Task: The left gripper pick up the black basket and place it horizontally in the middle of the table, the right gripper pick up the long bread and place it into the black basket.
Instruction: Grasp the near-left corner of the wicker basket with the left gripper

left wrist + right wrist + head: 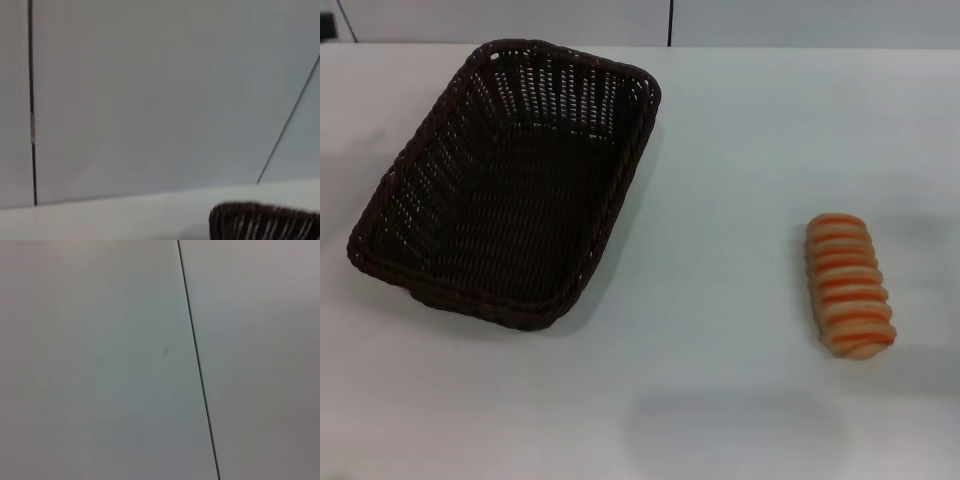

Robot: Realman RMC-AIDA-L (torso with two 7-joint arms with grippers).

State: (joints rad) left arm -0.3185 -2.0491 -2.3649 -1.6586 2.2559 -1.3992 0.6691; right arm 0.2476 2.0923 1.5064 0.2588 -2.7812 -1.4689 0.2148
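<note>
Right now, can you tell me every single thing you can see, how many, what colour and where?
black basket: one, dark brown-black wicker, empty, on the left part of the table, lying at a slant; its rim also peeks into the left wrist view.
long bread: one, tan with orange stripes, on the right part of the table, well apart from the basket.
table: one, white, under both things.
wall: pale grey panels with thin dark seams, behind the table.
left tool: just its dark tip in view, at the top left edge.
right tool: not in view.
</note>
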